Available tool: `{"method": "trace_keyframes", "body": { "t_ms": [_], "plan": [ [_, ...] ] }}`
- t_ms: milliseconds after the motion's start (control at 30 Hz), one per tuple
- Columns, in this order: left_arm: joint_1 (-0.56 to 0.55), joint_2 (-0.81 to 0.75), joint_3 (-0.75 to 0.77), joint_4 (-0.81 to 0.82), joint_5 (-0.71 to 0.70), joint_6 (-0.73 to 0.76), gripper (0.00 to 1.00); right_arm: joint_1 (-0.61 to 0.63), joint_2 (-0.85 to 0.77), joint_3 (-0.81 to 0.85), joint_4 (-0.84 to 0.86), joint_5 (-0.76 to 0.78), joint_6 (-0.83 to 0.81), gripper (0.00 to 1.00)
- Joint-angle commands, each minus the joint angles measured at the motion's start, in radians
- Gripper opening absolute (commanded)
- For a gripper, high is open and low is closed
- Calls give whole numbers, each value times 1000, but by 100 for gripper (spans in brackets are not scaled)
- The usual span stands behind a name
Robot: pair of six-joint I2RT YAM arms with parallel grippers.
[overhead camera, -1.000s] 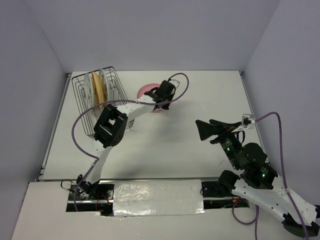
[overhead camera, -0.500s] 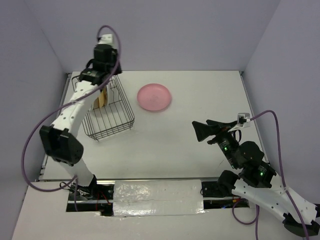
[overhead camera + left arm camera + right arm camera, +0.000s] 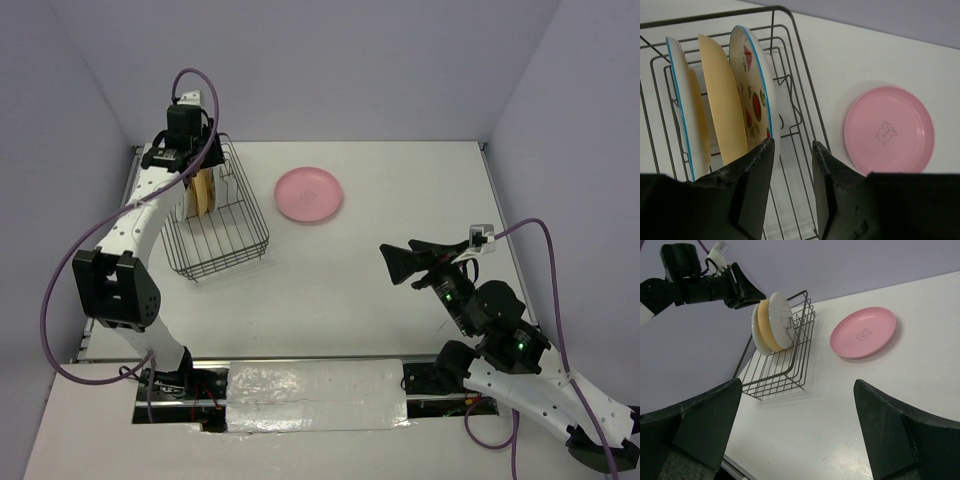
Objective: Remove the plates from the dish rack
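**A:** Where are the plates?

**B:** Three stand on edge in the dish rack (image 3: 215, 245), side by side between the prongs at its far end. There is a pale plate with a blue rim (image 3: 680, 85), a yellow-orange plate (image 3: 722, 100) in the middle, and a white plate with red fruit marks (image 3: 752, 85). The pink plate (image 3: 309, 194) lies flat on the table (image 3: 400, 200), to the right of the rack and clear of its wires.

**A:** And the left gripper?

**B:** The left gripper (image 3: 792, 145) hangs over the rack's far end and points down into it. Its jaws are a narrow gap apart and nothing is clamped between them. One of its fingers (image 3: 752, 190) sits right at the lower rim of the fruit-marked plate. I cannot tell whether it touches.

**A:** The right one?

**B:** The right gripper (image 3: 388, 262) is well off to the right of the rack, nearer the arm bases than the pink plate. Its jaws are spread wide and it holds nothing. From its own camera the rack shows up ahead and to the left.
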Motion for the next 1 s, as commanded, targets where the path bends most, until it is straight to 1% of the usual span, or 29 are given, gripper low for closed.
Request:
{"method": "trace_keyframes", "body": {
  "t_ms": [0, 167, 267, 400, 633, 733, 767, 833, 867, 900, 967],
  "plan": [
    [10, 53, 52, -24, -8, -4, 48, 4, 2, 20, 41, 8, -18, 100],
    [10, 69, -26, 45, -21, -1, 52, 3, 17, 23, 38, 16, -21, 100],
    [13, 92, -10, 34, -38, -3, 53, 3, 25, 22, 42, 8, -21, 100],
    [14, 122, 4, 16, -72, -1, 52, 3, 27, 25, 38, 0, -19, 100],
    [16, 175, 24, 31, -64, 4, 46, 3, 16, 20, 42, 3, -24, 100],
    [16, 208, 68, 16, -66, 4, 37, 3, 20, 25, 33, 11, -24, 100],
    [16, 216, 81, 11, -64, 5, 27, 4, 19, 26, 33, 6, -24, 100],
    [16, 239, 120, -1, -60, 8, 16, 3, 16, 19, 42, 5, -24, 100],
    [16, 247, 139, -10, -66, 14, 6, 3, 13, 19, 42, 6, -26, 100],
    [16, 262, 156, -27, -77, 19, 1, 3, 14, 20, 42, 6, -26, 100],
    [19, 277, 206, -41, -106, 39, 0, 3, 13, 23, 36, 6, -26, 100]
  ]
}}
